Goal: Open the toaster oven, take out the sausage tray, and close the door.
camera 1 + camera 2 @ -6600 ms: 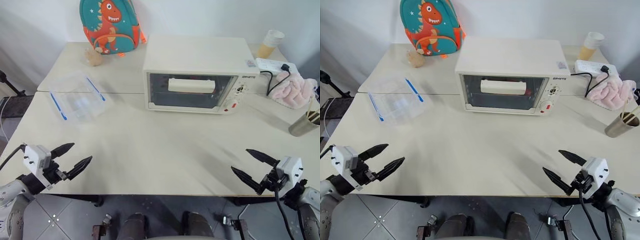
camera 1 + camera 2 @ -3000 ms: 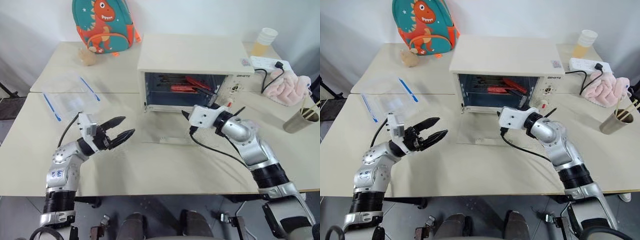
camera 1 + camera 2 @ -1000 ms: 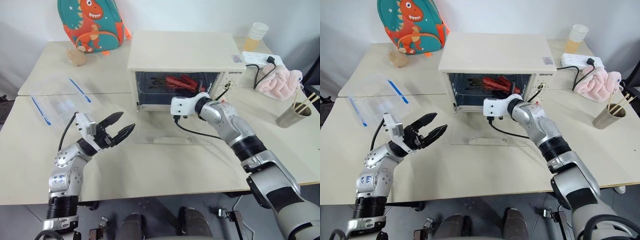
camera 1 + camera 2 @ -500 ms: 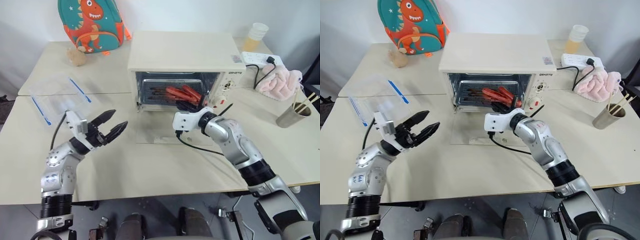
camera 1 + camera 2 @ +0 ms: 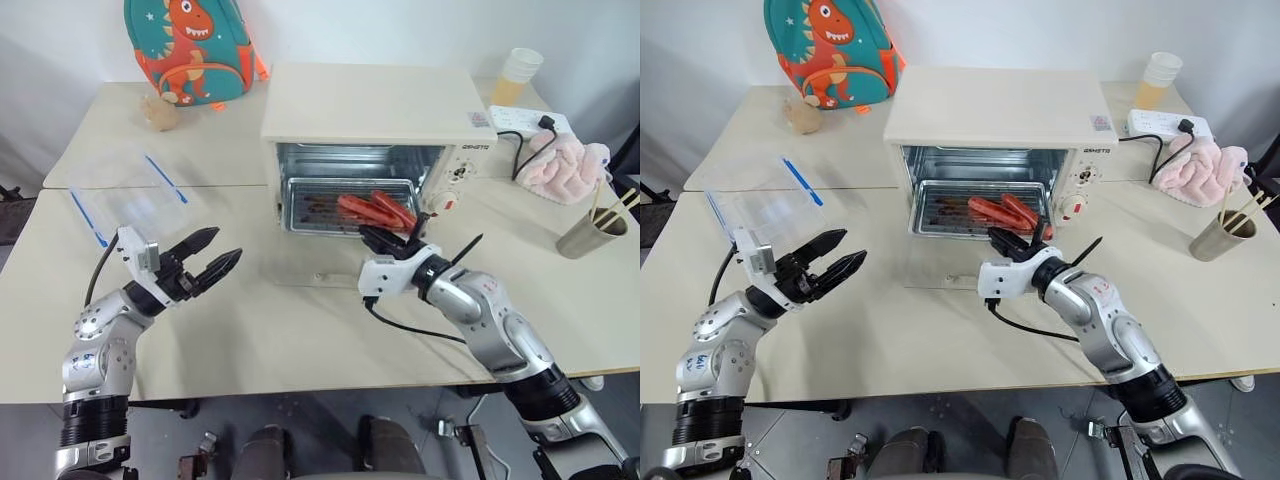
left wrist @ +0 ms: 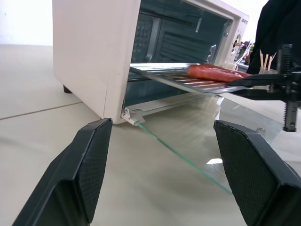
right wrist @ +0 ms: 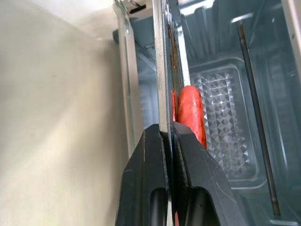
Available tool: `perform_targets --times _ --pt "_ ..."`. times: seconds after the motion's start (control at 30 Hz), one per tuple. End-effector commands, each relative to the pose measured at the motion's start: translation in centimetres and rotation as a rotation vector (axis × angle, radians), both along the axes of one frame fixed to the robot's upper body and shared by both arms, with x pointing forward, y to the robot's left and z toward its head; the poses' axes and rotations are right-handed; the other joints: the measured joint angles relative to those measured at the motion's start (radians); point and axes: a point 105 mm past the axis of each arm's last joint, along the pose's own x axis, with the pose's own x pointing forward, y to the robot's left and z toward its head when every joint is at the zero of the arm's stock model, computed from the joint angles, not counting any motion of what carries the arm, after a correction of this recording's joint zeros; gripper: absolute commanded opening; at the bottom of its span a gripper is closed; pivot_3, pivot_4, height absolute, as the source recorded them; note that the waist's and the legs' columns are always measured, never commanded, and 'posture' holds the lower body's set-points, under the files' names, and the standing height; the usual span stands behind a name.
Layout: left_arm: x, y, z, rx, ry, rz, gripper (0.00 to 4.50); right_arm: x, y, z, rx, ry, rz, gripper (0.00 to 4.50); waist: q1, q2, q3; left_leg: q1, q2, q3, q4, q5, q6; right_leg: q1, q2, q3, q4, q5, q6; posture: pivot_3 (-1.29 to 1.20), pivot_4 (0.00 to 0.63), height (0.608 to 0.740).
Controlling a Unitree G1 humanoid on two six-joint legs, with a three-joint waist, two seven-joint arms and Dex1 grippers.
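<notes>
The cream toaster oven (image 5: 370,110) stands at the back middle of the table. Its glass door (image 5: 310,265) lies folded down flat in front of it. The silvery sausage tray (image 5: 315,205) sticks about halfway out of the oven mouth, above the door, with red sausages (image 5: 375,208) on its right part. My right gripper (image 5: 385,240) is shut on the tray's front edge; its fingers (image 7: 153,155) pinch the thin rim (image 7: 165,94). My left gripper (image 5: 218,262) hovers open to the left of the door, empty, pointing toward the oven (image 6: 94,52).
A clear plastic container (image 5: 125,190) with blue clips lies at the left. A dinosaur backpack (image 5: 192,45) stands at the back left. At the right are a pink cloth (image 5: 570,165), a power strip (image 5: 525,120), a paper cup (image 5: 518,75) and a metal cup (image 5: 590,232) with sticks.
My right gripper has drawn back toward me, sliding the tray partway out of the oven. My left gripper has drifted a little to the left, still open.
</notes>
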Motion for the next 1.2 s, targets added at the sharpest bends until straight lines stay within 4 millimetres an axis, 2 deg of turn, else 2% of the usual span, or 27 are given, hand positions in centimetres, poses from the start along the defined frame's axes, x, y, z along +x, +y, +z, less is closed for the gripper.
perform_targets --times 0.03,0.2,0.23,0.3,0.37,0.47,0.57,0.73,0.8,0.9,1.03,1.2 --pt "-0.3 1.5 1.2 -0.016 -0.014 0.017 3.66 -1.9 -0.3 2.0 0.019 -0.108 0.074 0.02 0.000 0.000 0.000 0.000 0.000 0.000 0.000 0.000 0.000 0.000 0.000 0.000 0.000 0.000 0.000 0.00 0.150 0.740" --pt "-0.7 1.0 0.7 -0.083 0.161 -0.082 3.66 -3.4 -0.9 1.1 -0.020 -0.121 0.133 0.02 0.001 0.000 0.000 0.000 0.000 0.000 0.000 0.000 0.000 0.000 0.000 0.000 0.000 0.000 0.000 0.00 0.150 0.740" --pt "-0.9 0.5 0.5 -0.091 0.213 -0.120 4.04 -3.5 -0.9 1.1 -0.027 -0.130 0.139 0.00 0.001 0.000 0.000 0.000 0.000 0.000 0.000 0.000 0.000 0.000 0.000 0.000 0.000 0.000 0.000 0.00 0.150 0.740" --pt "-1.2 0.0 0.4 -0.098 0.270 -0.164 4.45 -3.7 -0.9 1.2 -0.032 -0.144 0.148 0.00 0.000 0.000 0.000 0.000 0.000 0.000 0.001 0.000 0.000 0.000 0.000 0.001 0.000 0.000 0.000 0.00 0.150 0.740" --pt "-1.2 -0.9 0.7 -0.180 0.376 -0.219 4.48 -3.7 -0.8 1.2 -0.034 -0.149 0.155 0.00 0.001 0.000 0.000 0.001 0.000 0.000 0.001 0.000 0.000 0.000 0.000 0.001 0.001 0.000 0.000 0.00 0.150 0.740" --pt "-1.0 -3.5 1.3 -0.310 0.568 -0.316 4.48 -4.0 -0.4 1.0 -0.043 -0.152 0.190 0.00 0.008 -0.001 0.000 0.000 0.000 -0.001 0.002 0.000 0.000 0.001 0.000 0.001 0.001 0.000 0.000 0.00 0.150 0.740" --pt "-0.9 -5.4 1.3 -0.360 0.713 -0.362 4.48 -4.3 -0.1 1.0 -0.048 -0.154 0.214 0.00 0.016 -0.001 0.000 0.001 0.000 -0.003 0.003 0.000 0.000 0.002 0.000 0.001 0.001 0.000 0.000 0.00 0.150 0.740" --pt "-1.7 -7.2 2.8 -0.436 0.754 -0.470 4.48 -4.4 0.0 0.9 -0.063 -0.153 0.226 0.00 0.011 -0.001 0.000 0.002 0.000 -0.003 0.002 0.000 0.000 0.002 0.000 0.002 0.002 0.000 0.000 0.00 0.150 0.740" --pt "-1.0 -7.9 2.5 -0.456 0.779 -0.442 4.48 -4.4 0.1 1.1 -0.065 -0.156 0.232 0.00 0.012 -0.001 0.000 0.002 0.000 -0.003 0.002 0.000 0.000 0.002 0.000 0.002 0.002 0.000 0.000 0.00 0.150 0.740" --pt "0.2 -8.5 2.3 -0.539 0.832 -0.402 3.92 -4.4 0.2 1.1 -0.069 -0.154 0.244 0.00 0.022 -0.002 0.000 0.003 0.000 -0.003 0.003 0.000 0.000 0.003 0.000 0.003 0.002 0.000 0.000 0.00 0.150 0.740" --pt "-0.5 -9.2 2.3 -0.537 0.879 -0.452 2.78 -4.6 0.2 1.1 -0.075 -0.145 0.253 0.00 0.025 -0.002 0.000 0.003 0.000 -0.002 0.003 0.000 0.000 0.003 0.000 0.003 0.002 0.000 0.000 0.00 0.150 0.740" --pt "-0.3 -9.1 2.1 -0.593 0.929 -0.445 1.28 -4.7 0.1 1.1 -0.072 -0.127 0.255 0.00 0.026 -0.002 0.000 0.003 -0.001 -0.002 0.003 0.000 0.000 0.003 0.000 0.003 0.002 0.000 0.000 0.00 0.150 0.740"
